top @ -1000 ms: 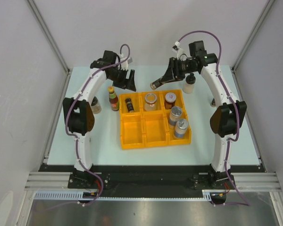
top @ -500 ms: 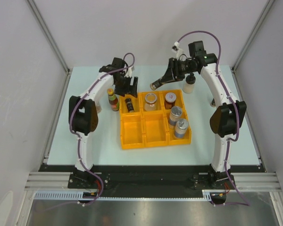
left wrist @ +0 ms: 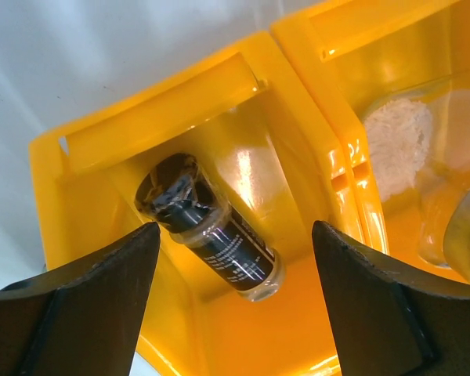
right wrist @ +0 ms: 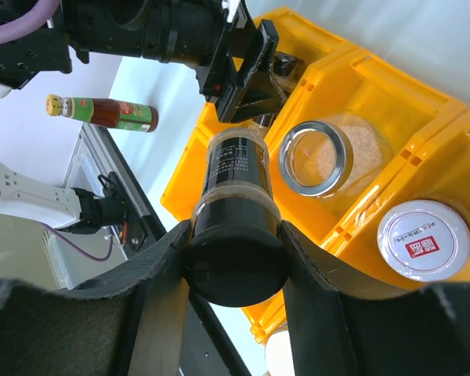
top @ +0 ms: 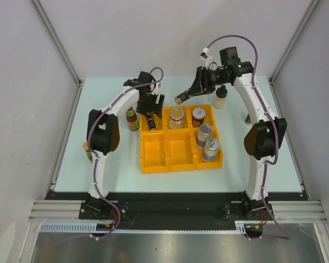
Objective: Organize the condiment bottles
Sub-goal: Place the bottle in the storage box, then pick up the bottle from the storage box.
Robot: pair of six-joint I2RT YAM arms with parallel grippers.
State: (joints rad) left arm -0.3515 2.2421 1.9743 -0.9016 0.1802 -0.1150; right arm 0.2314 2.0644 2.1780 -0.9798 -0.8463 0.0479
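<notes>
The pale table [top: 123, 167] is being spanned by the left arm [top: 101, 134] and the right arm [top: 260, 139], both being reached toward the far side. Near the table's middle, a yellow-orange six-compartment tray [top: 153, 156] is being used to hold several of the condiment bottles.

The left gripper [left wrist: 235, 235] is being held just above the tray's far-left compartment, and its fingers [left wrist: 86, 298] are being kept wide apart with nothing between them. Under that gap a black-capped spice jar [left wrist: 219, 239] is lying on its side in the compartment.

The right gripper [right wrist: 233, 270] is being held over the tray's far edge, near the far-middle compartment. Its fingers [right wrist: 160, 274] are being pressed onto a second black-capped spice jar [right wrist: 235, 188], which is being held tilted, off the tray.

A silver-lidded clear jar [top: 176, 116] of pale powder is being kept in the far-middle compartment, and a white-lidded jar [top: 197, 116] in the far-right one. A blue-labelled shaker [top: 204, 133] and a second blue-labelled shaker [top: 210, 149], just nearer, are standing in the tray's right column.

A slim sauce bottle [top: 132, 118] is standing upright on the table just left of the tray's far-left corner. A pale shaker bottle [top: 221, 98] is standing beyond the tray's far-right corner. A small bottle [top: 87, 148] at the left is being mostly hidden by the left arm.
</notes>
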